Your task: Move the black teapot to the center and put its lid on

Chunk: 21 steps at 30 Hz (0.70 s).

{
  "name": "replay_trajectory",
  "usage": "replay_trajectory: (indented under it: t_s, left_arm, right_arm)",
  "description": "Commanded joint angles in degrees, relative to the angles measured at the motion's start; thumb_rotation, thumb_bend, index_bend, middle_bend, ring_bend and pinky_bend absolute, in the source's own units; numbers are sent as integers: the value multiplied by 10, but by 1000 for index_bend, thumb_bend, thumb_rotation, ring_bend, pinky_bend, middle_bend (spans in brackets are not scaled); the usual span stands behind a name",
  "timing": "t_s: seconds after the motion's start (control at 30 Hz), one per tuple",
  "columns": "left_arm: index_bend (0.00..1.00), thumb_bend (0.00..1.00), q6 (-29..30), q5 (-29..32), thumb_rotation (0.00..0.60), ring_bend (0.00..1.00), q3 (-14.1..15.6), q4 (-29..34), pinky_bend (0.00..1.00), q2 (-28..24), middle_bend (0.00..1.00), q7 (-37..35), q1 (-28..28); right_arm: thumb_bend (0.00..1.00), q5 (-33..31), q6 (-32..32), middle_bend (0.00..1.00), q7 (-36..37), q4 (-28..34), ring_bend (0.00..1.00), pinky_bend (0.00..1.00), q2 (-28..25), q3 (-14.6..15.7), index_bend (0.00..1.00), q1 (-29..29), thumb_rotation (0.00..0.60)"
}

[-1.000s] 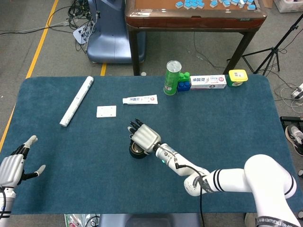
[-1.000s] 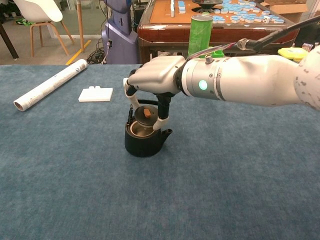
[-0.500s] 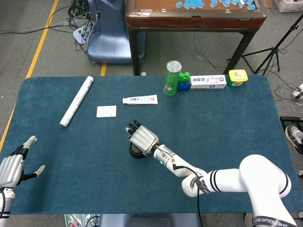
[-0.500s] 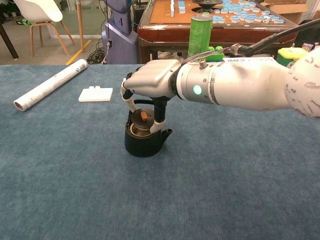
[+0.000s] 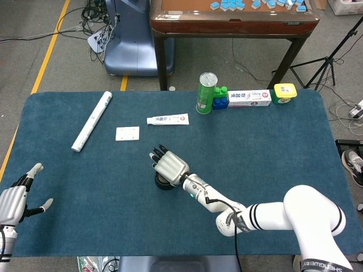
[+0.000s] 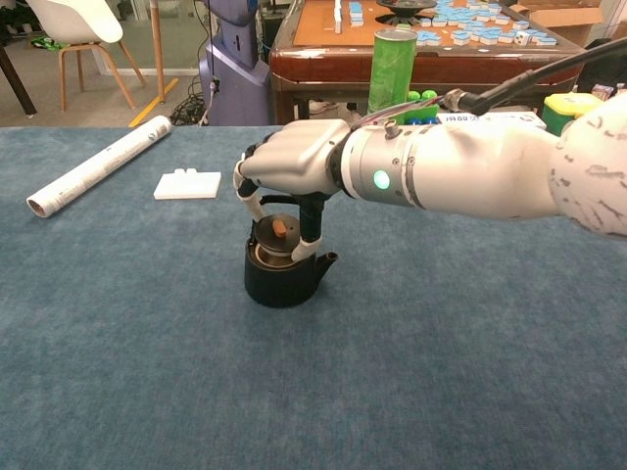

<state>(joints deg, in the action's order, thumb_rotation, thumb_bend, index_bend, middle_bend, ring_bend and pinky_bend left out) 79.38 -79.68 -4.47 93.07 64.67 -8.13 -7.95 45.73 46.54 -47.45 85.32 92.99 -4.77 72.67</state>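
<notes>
Teapot [image 5: 164, 183], black and squat, sits near the middle of the blue desk [image 5: 272, 147] in the head view, mostly covered from above by the right hand [image 5: 168, 166]. The white right arm [image 5: 266, 215] reaches in from the lower right. At the lower left edge the left hand [image 5: 16, 198] hovers with fingers spread and nothing in it. Farther back lie a rolled paper tube [image 5: 91, 121], a small white block [image 5: 127, 133] and a toothpaste tube [image 5: 167, 119]; along the far edge stand a green can [image 5: 207, 93], a toothpaste box [image 5: 249, 98] and a yellow-lidded container [image 5: 284, 93].

Chest view, from desk level: the teapot [image 6: 283, 277] stands upright, spout pointing right. Right hand [image 6: 294, 162] arches directly over it, fingers [image 6: 311, 220] pointing down on either side of the lid [image 6: 277, 233] — a dark disc with a small brown knob — pinching it at the pot's opening. The lid is not seated; the pot's inner rim shows beneath it. Behind, the paper tube [image 6: 96, 165] and white block [image 6: 187, 184] lie to the left, and the green can [image 6: 392, 69] stands at the back.
</notes>
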Motion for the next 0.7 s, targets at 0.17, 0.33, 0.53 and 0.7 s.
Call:
replay_trajectory:
  t_s: [0.17,0.33,0.53,0.7]
  left_arm:
    - [67,218,-1,0,600,174,0,-1,262,0,151,0,0]
    - [67,218,0,0,600,174,0,-1,262,0,151,0,1]
    - [67,218,0,1,600,175,-1,-1,262,0,151,0,1]
    - [67,218,2,1,600,174,-3,1,262,-1,150,1,1]
  right_arm:
    - [229,-10,0,122,-7,-3,0,0,2,4,334,5,600]
    - [229,-16,1,112,-9,-1,0,0,2,5,269,7,600]
    - [229,-6,9,108,2,6,0,0,-3,2,249,4,600]
    - [229,18,28,108,20,36,0,0,-30,-2,249,-10,600]
